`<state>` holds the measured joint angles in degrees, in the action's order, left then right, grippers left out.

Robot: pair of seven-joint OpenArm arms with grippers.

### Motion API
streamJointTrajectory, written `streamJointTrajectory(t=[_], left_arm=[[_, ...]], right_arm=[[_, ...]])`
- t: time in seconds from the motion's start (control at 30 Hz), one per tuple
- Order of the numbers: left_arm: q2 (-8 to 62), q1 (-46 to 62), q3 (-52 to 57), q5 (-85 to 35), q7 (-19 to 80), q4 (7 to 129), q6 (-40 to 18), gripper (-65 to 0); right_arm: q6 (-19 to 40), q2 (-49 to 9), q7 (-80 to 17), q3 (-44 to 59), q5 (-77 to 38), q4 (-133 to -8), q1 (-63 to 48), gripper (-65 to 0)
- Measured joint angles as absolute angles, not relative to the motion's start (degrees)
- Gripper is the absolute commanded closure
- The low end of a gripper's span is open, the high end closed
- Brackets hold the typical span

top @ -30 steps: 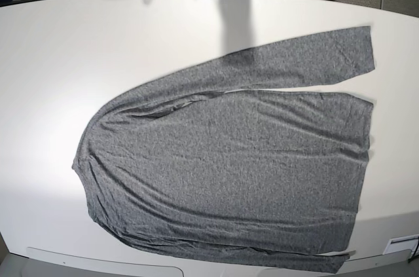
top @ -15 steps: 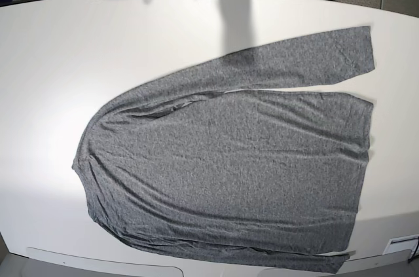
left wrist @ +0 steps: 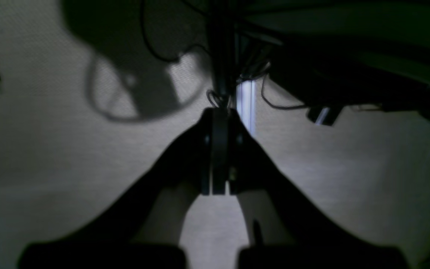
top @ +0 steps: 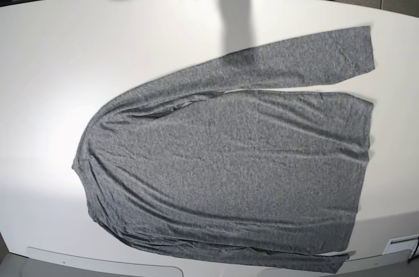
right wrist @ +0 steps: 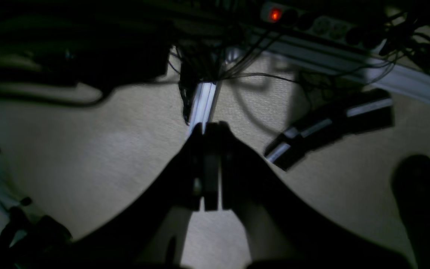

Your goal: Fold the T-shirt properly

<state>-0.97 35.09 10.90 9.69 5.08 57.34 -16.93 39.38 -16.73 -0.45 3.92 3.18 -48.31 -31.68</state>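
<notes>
A smooth white table (top: 131, 48) with a curved far edge carries one T-shirt (top: 229, 166), a thin heather-grey knit laid flat and sideways, shoulders toward the base view's left, hem to its right, one long sleeve (top: 294, 61) slanting out along the far side and soft ripples across the body. Neither arm shows there; each wrist camera looks at pale woven carpet (left wrist: 50, 157) and dark cables, the left gripper (left wrist: 218, 149) and right gripper (right wrist: 211, 164) both pressed together, holding nothing.
</notes>
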Motion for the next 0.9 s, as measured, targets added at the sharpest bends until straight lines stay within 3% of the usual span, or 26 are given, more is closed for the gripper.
streamJointTrajectory(t=[0.27, 0.37, 0.67, 0.9], left_arm=[[-0.86, 50.28, 10.85, 12.05, 8.16, 82.54, -22.90, 0.0], [-0.80, 54.22, 10.90, 11.90, 9.41, 91.20, -22.85, 0.0], [4.78, 58.81, 10.85, 15.99, 14.48, 111.07, -24.01, -0.7], [11.55, 55.83, 10.46, 21.71, 14.13, 117.82, -25.06, -18.6]], right_arm=[[39.46, -22.96, -5.37, 3.92, -5.10, -76.44, -51.29, -1.5], [36.12, -26.04, -8.78, 4.23, -7.68, -86.83, -57.74, -1.5], [34.59, -27.79, -13.19, 19.33, -7.40, -112.05, -66.83, -1.5], [34.85, -28.80, -14.04, 28.60, -7.31, -122.50, -66.57, -3.7]])
